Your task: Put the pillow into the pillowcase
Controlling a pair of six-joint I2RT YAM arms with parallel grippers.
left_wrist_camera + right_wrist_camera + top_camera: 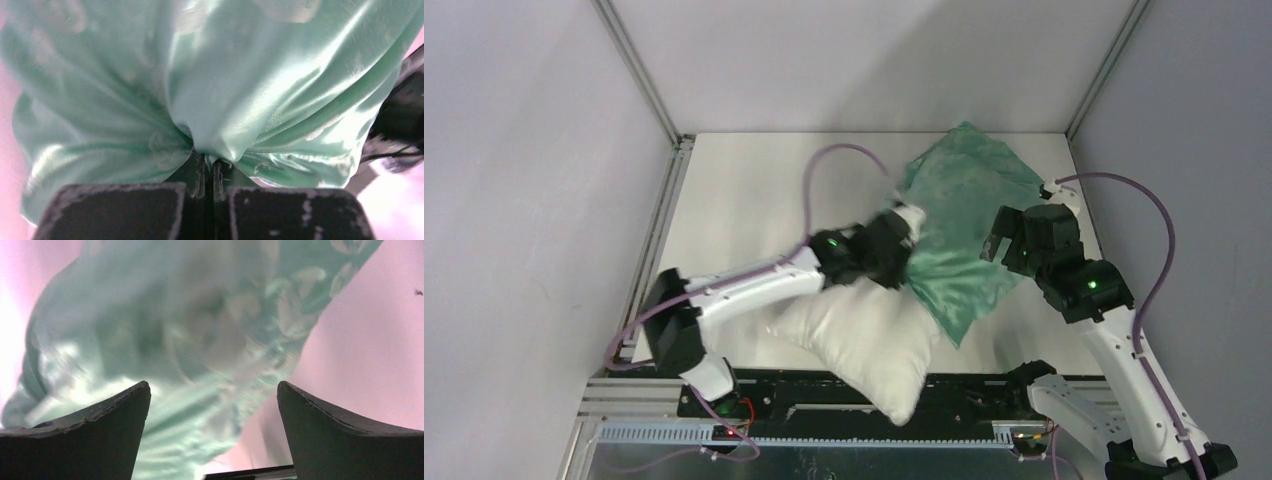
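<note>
Showing the arrangement that governs the next move: the pillowcase, sea-green face up, lies on the table toward the far right corner, its long axis running obliquely from that corner down toward the middle of the near edge. The pillow, plump and white, rests at the near edge around mid-width, its lower corner overhanging the table rim, and it touches or slightly tucks under the near tip of the pillowcase. The left pincer reaches across the pillow to the left border of the pillowcase; in the left wrist view its two fingers are pressed together on a gathered fold of the green cloth, which bunches and fans out from the pinch. The right pincer hovers at the opposite, right border of the pillowcase, and in the right wrist view its fingers are spread wide with the blurred green fabric lying ahead of and between them, not yet gripped. Judged from this layout, the right arm is the nearer one to the free edge, and a second grip there would let the two pincers part the mouth toward the pillow, which lies on the near-left side of the sack. Which border is the open one cannot be told.
</note>
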